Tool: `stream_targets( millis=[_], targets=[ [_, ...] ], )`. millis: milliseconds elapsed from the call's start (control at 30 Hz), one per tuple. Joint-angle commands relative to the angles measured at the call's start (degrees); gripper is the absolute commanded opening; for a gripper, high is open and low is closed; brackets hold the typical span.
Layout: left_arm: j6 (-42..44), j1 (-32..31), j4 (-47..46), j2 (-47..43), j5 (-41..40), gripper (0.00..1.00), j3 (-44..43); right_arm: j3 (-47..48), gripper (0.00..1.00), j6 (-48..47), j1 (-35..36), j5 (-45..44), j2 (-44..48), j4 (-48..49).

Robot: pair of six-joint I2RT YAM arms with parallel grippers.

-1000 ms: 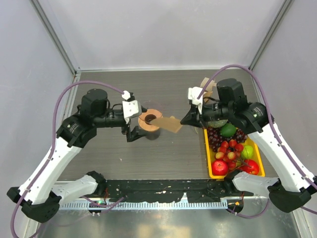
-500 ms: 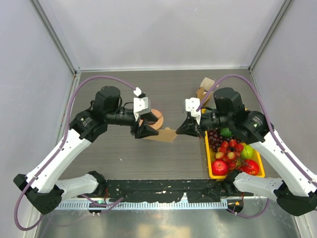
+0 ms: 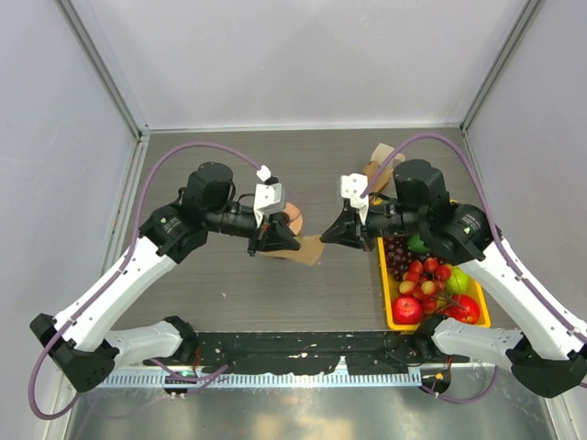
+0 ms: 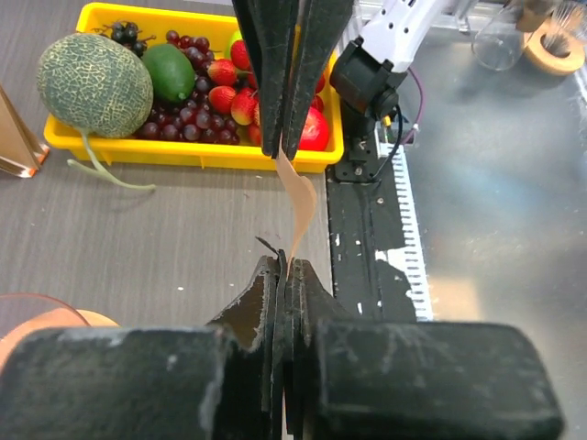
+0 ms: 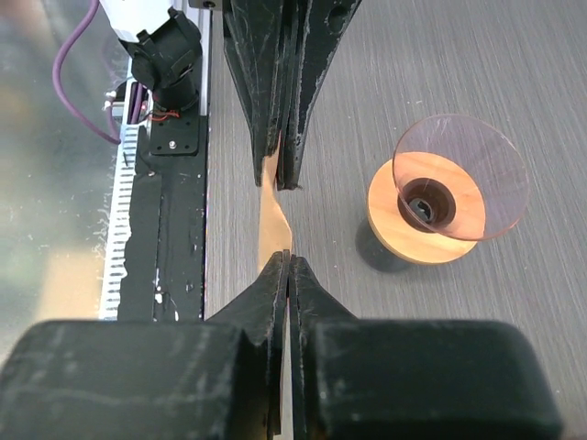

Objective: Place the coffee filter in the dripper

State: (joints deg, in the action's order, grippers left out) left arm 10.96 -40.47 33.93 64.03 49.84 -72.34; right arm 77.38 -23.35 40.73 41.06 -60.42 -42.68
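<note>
My 2 pincers meet over the middle of the dark surface [image 3: 339, 293], each at the same coffee filter [image 3: 309, 248]. My left pincer [image 3: 293, 244] grips 1 edge of the tan paper, its jaws pressed fully together. My right pincer [image 3: 327, 236] is starting to open at the opposite edge. The coffee filter spans the short gap between them, edge-on to both wrist cameras. It appears to hang clear of the surface, though the overhead view leaves that uncertain. The dripper [image 5: 447, 203] stands on the surface just beside the paper without touching it, its clear glass cone seated in the orange collar, mouth up. From above, my left pincer hides most of it. A yellow tray [image 3: 383, 286] of fruit sits off to my right.
</note>
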Motion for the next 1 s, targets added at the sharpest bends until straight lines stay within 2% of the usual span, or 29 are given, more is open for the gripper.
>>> stream_targets(
  millis=[0, 67, 133, 200, 333, 467, 567, 767, 833, 900, 933, 967],
  targets=[
    [-5.23, 0.04, -6.76, -0.13, 2.71, 0.0, 1.4, -0.83, 0.27, 3.05, 0.4, -0.28, -0.48, 5.23],
    [-10.23, 1.35, -10.36, -0.75, 2.63, 0.0, 2.37, -1.44, 0.62, 3.66, 0.4, -0.8, -0.05, 6.19],
    [-17.17, 3.98, -16.32, -1.27, 3.59, 0.0, 4.3, -3.28, 0.85, 4.63, 0.32, -2.21, 1.36, 8.3],
    [-24.38, 6.44, -23.7, -1.98, 4.38, 0.0, 7.11, -4.08, 0.88, 5.25, 0.31, -2.56, 1.8, 9.19],
    [-33.52, 8.03, -33.47, -2.68, 5.61, 0.0, 11.59, -5.49, 0.86, 8.23, 0.31, 0.24, 1.19, 12.87],
    [-47.74, 10.05, -52.95, -2.68, 8.07, 0.0, 17.21, -6.11, 0.86, 10.78, 0.31, 1.04, -0.66, 17.09],
    [-55.85, 11.81, -65.71, -3.03, 8.34, 0.0, 21.35, -6.19, 0.89, 12.28, 0.05, 1.04, -1.62, 20.25],
    [-57.28, 11.99, -69.18, -4.61, 9.57, 0.0, 23.64, -5.58, 0.89, 13.95, -1.09, 2.79, -1.72, 22.54],
    [-58.59, 11.99, -71.27, -4.79, 9.48, 0.0, 24.52, -6.54, 0.84, 15.78, -1.18, 5.77, -1.89, 24.38],
    [-59.65, 11.99, -72.95, -4.88, 9.04, 0.0, 25.22, -7.42, 0.69, 17.37, -1.18, 7.1, -2.15, 26.49],
    [-59.57, 11.99, -72.87, -4.88, 9.13, 0.0, 25.4, -7.77, 0.59, 17.64, -1.18, 7.28, -2.42, 27.03],
    [-59.22, 11.99, -72.43, -4.97, 9.13, 0.0, 25.58, -7.6, 0.56, 17.82, -1.18, 7.37, -2.51, 27.21]
  ],
)
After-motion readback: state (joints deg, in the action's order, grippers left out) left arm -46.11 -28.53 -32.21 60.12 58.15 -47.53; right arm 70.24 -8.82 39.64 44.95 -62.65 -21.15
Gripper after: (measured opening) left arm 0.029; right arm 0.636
